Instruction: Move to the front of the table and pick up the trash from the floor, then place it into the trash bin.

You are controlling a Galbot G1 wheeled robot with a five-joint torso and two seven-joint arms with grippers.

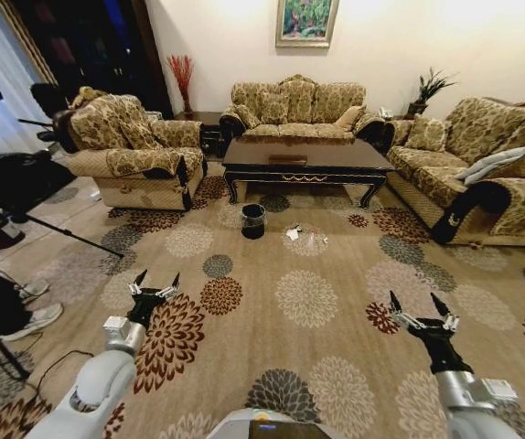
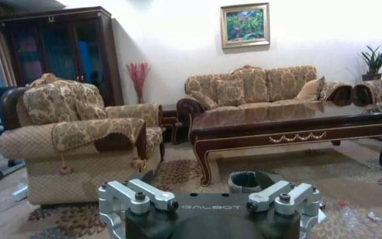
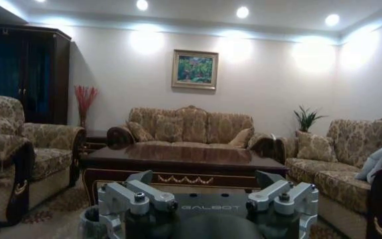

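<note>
Ahead of me on the patterned floor (image 1: 336, 302) stands the table (image 1: 304, 160), the bin (image 1: 253, 220) before it, the trash (image 1: 305, 236) just beside, while my left fingers (image 1: 155, 284) and right fingers (image 1: 421, 309) hover spread apart, holding nothing.

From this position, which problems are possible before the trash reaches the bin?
The trash lies on the patterned floor close to the trash bin and the table, so an approaching base or arm might knock the bin. The clear bottle is hard to see against the carpet, so a grasp may miss. Left gripper and right gripper hang open, far away.
</note>
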